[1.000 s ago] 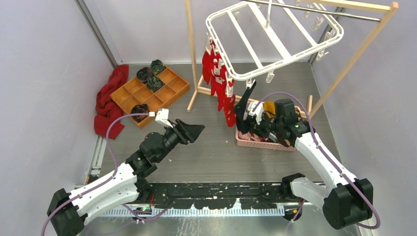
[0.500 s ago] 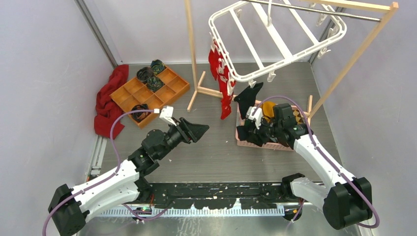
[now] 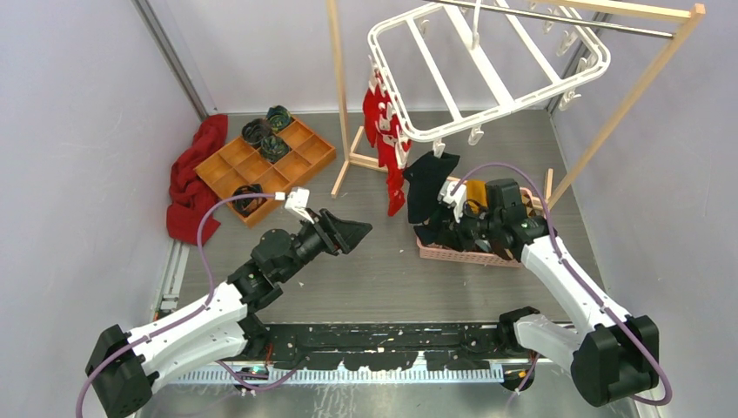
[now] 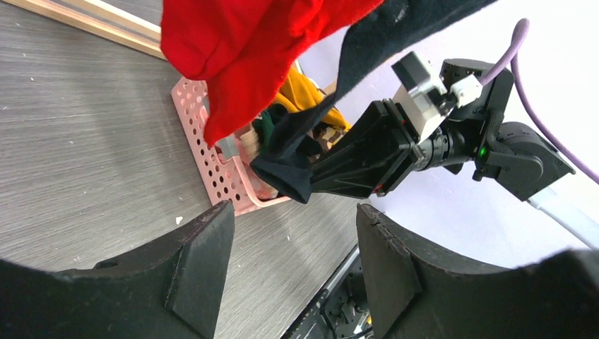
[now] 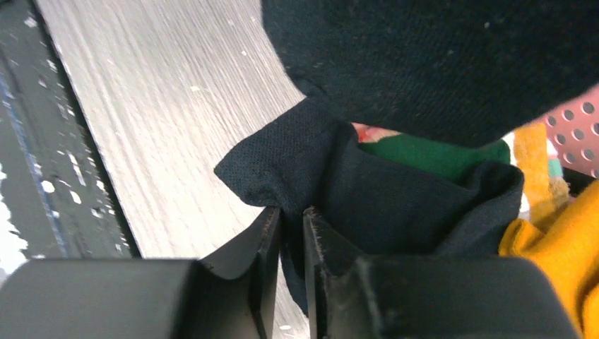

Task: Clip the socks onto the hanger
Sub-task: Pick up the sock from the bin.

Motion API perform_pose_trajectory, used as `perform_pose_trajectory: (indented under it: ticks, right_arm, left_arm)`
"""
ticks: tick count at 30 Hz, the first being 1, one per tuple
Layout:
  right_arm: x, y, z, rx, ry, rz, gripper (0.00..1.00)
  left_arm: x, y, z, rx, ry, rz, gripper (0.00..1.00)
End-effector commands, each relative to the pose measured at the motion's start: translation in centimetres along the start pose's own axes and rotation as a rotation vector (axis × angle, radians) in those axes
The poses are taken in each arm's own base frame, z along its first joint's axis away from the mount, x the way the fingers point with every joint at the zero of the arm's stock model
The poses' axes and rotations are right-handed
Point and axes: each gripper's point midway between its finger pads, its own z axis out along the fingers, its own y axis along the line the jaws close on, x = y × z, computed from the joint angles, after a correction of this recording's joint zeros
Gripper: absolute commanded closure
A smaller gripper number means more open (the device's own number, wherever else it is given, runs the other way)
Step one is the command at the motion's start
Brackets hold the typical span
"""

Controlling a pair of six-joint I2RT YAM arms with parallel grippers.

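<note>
The black sock (image 3: 429, 187), soft dark knit fabric, hangs lengthwise below the near rim of the large white plastic hanger frame (image 3: 484, 61). Its top end sits right at one of the small dangling clips, though I cannot tell whether that clip bites it. Its lower end is pinched by my right gripper (image 5: 291, 212). The two fingers are pressed almost together with a fold of the black fabric between them, low over the grey table beside the basket. From the left wrist camera I see the same pinch on the sock's toe.

Just left of the black sock, a row of red fabric socks (image 3: 387, 148) hangs clipped along the frame's left edge. Beneath the right gripper stands a pink perforated plastic basket (image 3: 470, 255) holding a mustard-yellow sock (image 3: 474, 196) and some green fabric.

My left gripper (image 3: 352, 233) hovers above the table, well apart from the basket, its fingers spread and holding nothing.

The frame hangs from the metal rod of a light wooden rack (image 3: 627, 104). Far left lie an orange compartment tray (image 3: 309, 152) with dark rolled sock bundles (image 3: 265, 135) and a crumpled red cloth (image 3: 196, 170).
</note>
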Motion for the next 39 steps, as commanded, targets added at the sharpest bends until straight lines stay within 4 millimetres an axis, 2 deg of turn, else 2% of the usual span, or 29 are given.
perform_pose_trajectory:
  ticks: [1,5,10,13,16,20,25,29,33,39]
  right_arm:
    - [-4.6,1.1,-1.3,-0.065,-0.129,0.019,0.79]
    - [-6.0,1.3,-2.2,-0.078,-0.176,0.068,0.86]
    - [-5.0,-1.1,-2.1,0.01,-0.162,0.156,0.89]
    - [-6.8,-0.8,-3.7,-0.054,-0.237,0.198,0.89]
    - [-9.6,0.8,-5.9,-0.122,-0.324,0.149,0.89]
    - [-11.8,2.2,-7.9,-0.138,-0.371,0.101,0.89]
    - [-12.8,0.9,-9.3,-0.024,-0.391,0.122,0.95]
    - [-14.1,1.0,-11.1,-0.003,-0.423,0.108,0.97]
    - [-14.6,2.5,-12.1,-0.051,-0.416,0.086,0.99]
    - [-15.3,6.3,-13.4,-0.183,-0.444,0.075,0.99]
  left_arm:
    - [-1.8,-3.5,0.1,0.123,-0.038,0.019,0.36]
    - [-1.4,-4.2,-0.2,0.177,-0.024,0.033,0.36]
    - [-1.3,-4.3,-0.1,0.187,-0.02,0.039,0.36]
    - [-1.1,-5.1,-0.2,0.221,0.001,0.057,0.36]
    - [-0.8,-7.0,-0.5,0.339,0.022,0.124,0.35]
    - [-0.3,-8.9,-0.8,0.459,0.046,0.212,0.33]
    - [-0.9,-10.2,-0.6,0.517,0.029,0.334,0.29]
    - [-1.6,-10.9,-0.5,0.54,-0.004,0.385,0.27]
    - [-2.2,-12.1,-0.6,0.599,-0.037,0.441,0.26]
    - [-2.0,-14.8,-0.4,0.724,-0.026,0.576,0.28]
